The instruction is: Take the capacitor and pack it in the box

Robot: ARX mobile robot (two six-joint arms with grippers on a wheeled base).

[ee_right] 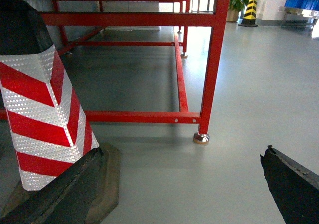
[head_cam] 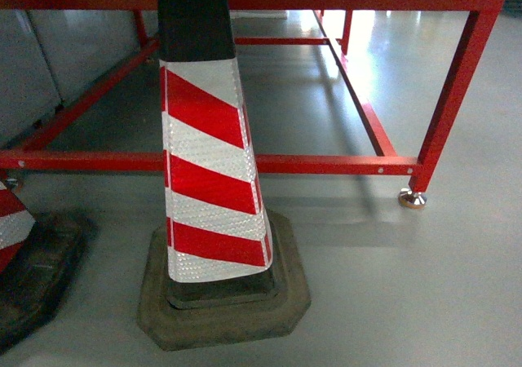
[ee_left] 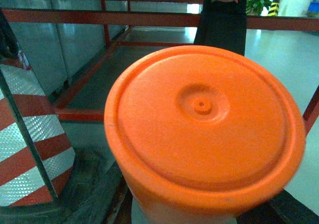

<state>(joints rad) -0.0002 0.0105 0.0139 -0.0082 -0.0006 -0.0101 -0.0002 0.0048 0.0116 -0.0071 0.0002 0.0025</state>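
Note:
An orange cylinder, the capacitor (ee_left: 202, 129), fills the left wrist view with its round dimpled end facing the camera. My left gripper (ee_left: 197, 206) is shut on it, and the dark fingers (ee_left: 99, 194) show only at its lower edges. In the right wrist view my right gripper (ee_right: 182, 157) stands open over bare grey floor, with nothing between its black fingers (ee_right: 289, 184). Neither gripper shows in the head view. The box is out of view.
A red-and-white striped traffic cone (head_cam: 208, 163) on a rubber base stands right in front, with a second cone (head_cam: 16, 236) at the left edge. Behind them runs a red steel frame (head_cam: 326, 165) with a metal foot (head_cam: 412, 197). Grey floor lies to the right.

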